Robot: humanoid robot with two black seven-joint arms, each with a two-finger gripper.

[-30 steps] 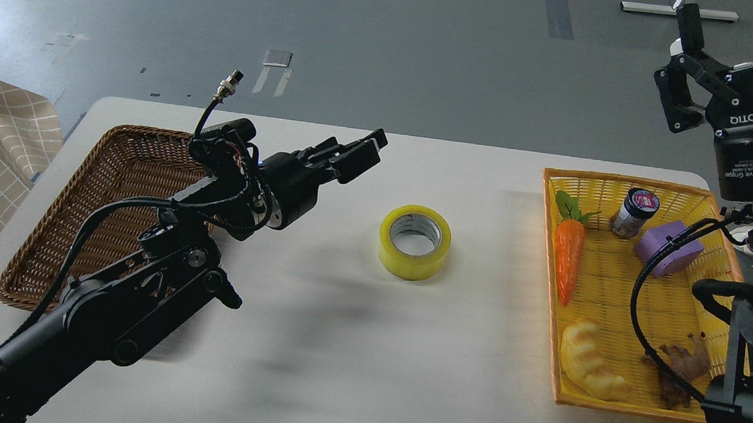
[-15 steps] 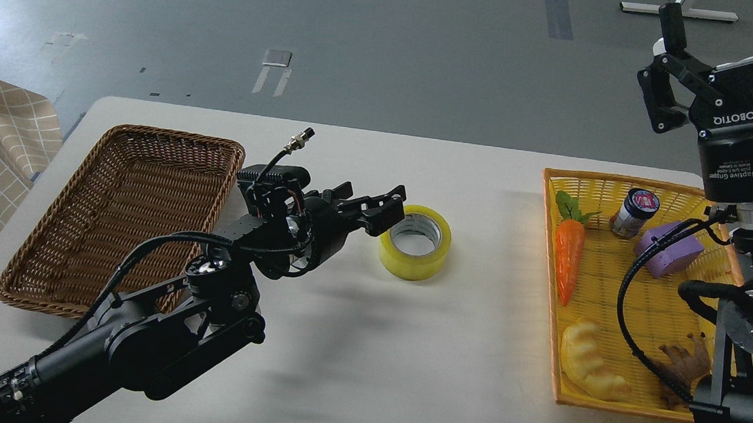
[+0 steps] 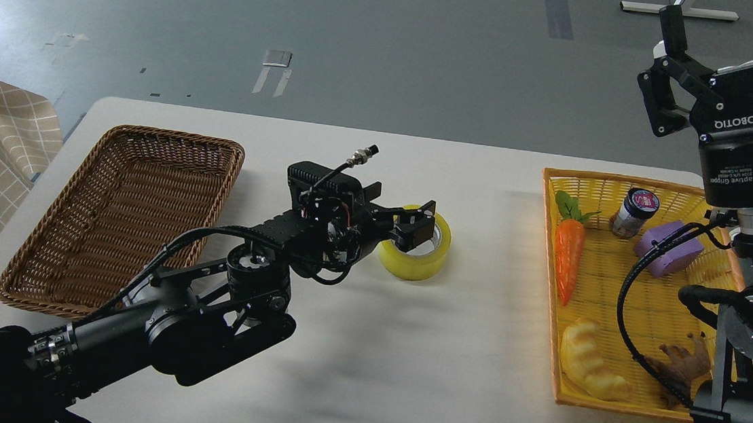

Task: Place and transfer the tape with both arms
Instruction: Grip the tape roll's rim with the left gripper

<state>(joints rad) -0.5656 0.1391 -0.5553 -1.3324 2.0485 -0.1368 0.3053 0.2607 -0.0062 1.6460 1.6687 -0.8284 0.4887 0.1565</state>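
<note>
Black left gripper (image 3: 414,225) spread open, above translucent yellow packing-tape roll (image 3: 416,259), flat mid-table (image 3: 364,347). Roll looks light, rigid, slick-sided: pinch wall through core. Black right gripper (image 3: 732,38) raised, open, empty.

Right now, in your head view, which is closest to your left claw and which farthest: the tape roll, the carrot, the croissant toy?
From my left gripper:
1. The tape, just below the fingertips, mid-table.
2. The carrot, in the yellow basket to the right.
3. The croissant toy, in that basket's near end.
</note>
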